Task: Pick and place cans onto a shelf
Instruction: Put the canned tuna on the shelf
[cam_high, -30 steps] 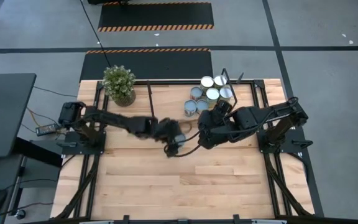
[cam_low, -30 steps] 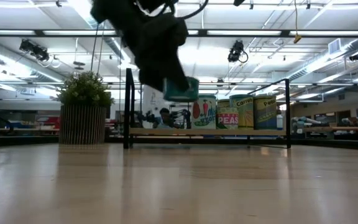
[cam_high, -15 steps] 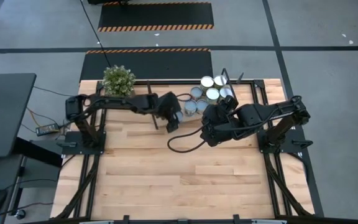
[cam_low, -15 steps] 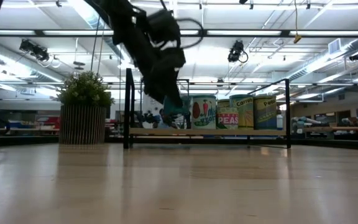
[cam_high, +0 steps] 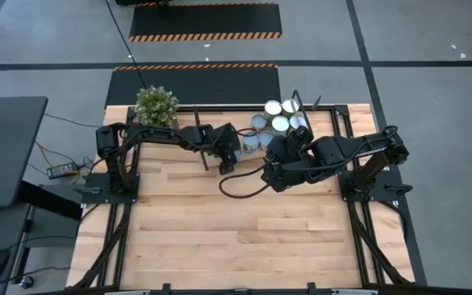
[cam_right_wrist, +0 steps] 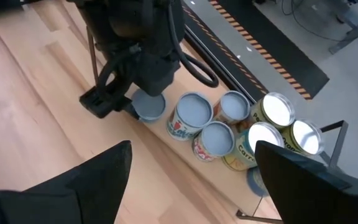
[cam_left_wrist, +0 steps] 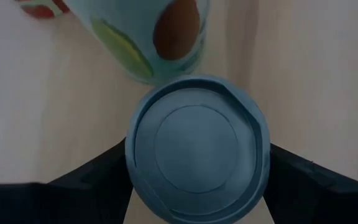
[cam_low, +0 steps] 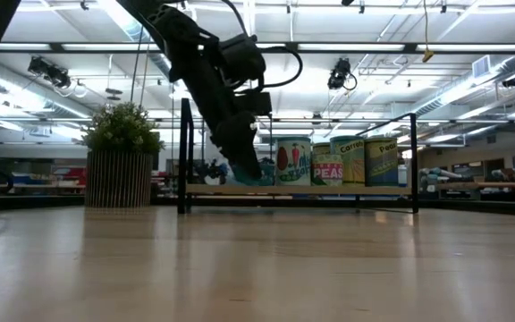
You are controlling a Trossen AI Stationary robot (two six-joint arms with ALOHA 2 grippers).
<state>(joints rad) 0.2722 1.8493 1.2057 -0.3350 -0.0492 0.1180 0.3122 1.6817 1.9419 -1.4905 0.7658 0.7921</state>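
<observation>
My left gripper (cam_left_wrist: 197,171) is shut on a teal-labelled can with a blue-grey top (cam_left_wrist: 197,146), at the left end of the row of cans (cam_high: 275,123) on the shelf (cam_low: 347,190). The low view shows that held can (cam_low: 253,170) down at the shelf board, beside a can with a red-and-green label (cam_low: 291,163). Several other cans stand upright on their bases on the board. My right gripper (cam_right_wrist: 191,180) hangs open above the table, just near of the cans, with nothing between its fingers. My left gripper pinches the can's side wall just under its top rim (cam_left_wrist: 131,165) between its two fingers (cam_left_wrist: 95,183), one on each side. The fingers slant down onto it from the table's left. The can stays upright, its base at the shelf board; whether it rests there I cannot tell.
A potted plant (cam_high: 156,109) stands at the table's far left corner. The shelf's black wire posts (cam_low: 185,152) rise at its left and right ends. A black cable loop (cam_high: 240,184) hangs between the arms. Bare wooden tabletop (cam_high: 236,238) fills the near half.
My left gripper has carried the can from over the table's middle toward the far edge and down, to the left end of the row of cans on the shelf. It has stayed shut on the can. The can has kept upright.
</observation>
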